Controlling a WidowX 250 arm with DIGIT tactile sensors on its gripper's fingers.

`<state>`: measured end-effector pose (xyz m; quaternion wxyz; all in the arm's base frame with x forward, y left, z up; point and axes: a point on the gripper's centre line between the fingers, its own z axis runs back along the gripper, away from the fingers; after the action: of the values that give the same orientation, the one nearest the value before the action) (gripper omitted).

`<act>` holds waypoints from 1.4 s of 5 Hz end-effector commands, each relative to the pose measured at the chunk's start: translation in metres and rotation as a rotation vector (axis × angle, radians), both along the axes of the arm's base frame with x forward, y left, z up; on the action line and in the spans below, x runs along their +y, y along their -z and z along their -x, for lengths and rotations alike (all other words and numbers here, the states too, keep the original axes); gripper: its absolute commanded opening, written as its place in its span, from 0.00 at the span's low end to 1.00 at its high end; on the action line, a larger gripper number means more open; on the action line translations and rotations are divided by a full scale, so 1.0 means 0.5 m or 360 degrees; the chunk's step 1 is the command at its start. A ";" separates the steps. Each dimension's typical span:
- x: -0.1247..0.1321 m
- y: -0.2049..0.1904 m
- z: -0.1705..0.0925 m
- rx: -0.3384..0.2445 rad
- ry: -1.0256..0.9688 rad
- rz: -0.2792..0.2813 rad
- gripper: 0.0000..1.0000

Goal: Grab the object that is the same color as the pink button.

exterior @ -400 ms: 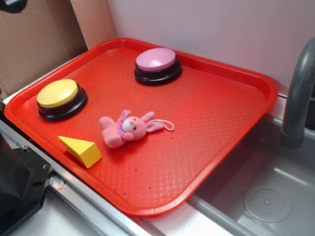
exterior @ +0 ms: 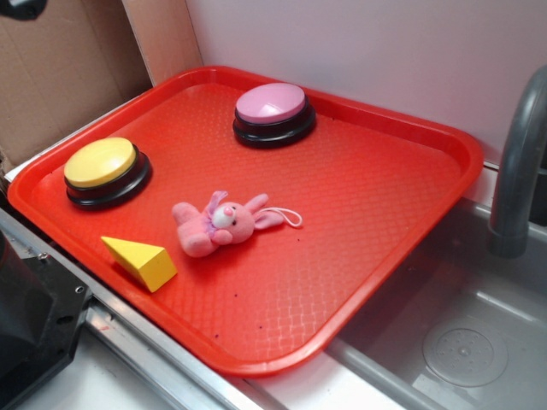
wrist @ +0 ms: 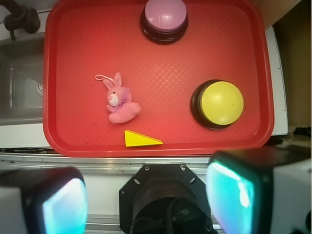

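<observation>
A red tray (exterior: 402, 231) sits on the bench beside a steel sink (exterior: 461, 342), with a grey faucet (exterior: 517, 162) at its right edge in the exterior view.

The pink bunny (exterior: 218, 224) lies on its side on the tray floor, near the middle and toward the front edge in the exterior view. Its white string loop (exterior: 289, 217) trails flat on the tray past its ears. In the wrist view the bunny (wrist: 119, 100) lies with its ears pointing to the upper left.

The yellow wedge (exterior: 141, 260) lies just beside the bunny, not touching it. The pink button (exterior: 273, 113) stands toward the tray's far rim, well apart from the bunny. The yellow button (exterior: 104, 171) stands near the tray's left corner.

The gripper (wrist: 146, 197) is high above the bench, off the tray's near edge. Its two fingers (wrist: 229, 195) are spread wide with nothing between them, and touch nothing.
</observation>
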<state>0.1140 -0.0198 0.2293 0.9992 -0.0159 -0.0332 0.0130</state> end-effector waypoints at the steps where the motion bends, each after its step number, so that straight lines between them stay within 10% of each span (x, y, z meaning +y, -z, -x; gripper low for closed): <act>1: -0.032 0.092 -0.065 -0.0183 0.0262 -0.0137 1.00; 2: -0.062 0.164 -0.092 -0.0278 0.0557 -0.0103 1.00; 4: -0.094 0.313 -0.158 -0.0189 0.0699 0.0077 1.00; 7: -0.083 0.414 -0.148 -0.0119 0.0810 -0.0073 1.00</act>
<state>0.1857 -0.0597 0.0190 0.9692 -0.0009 -0.0545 -0.2400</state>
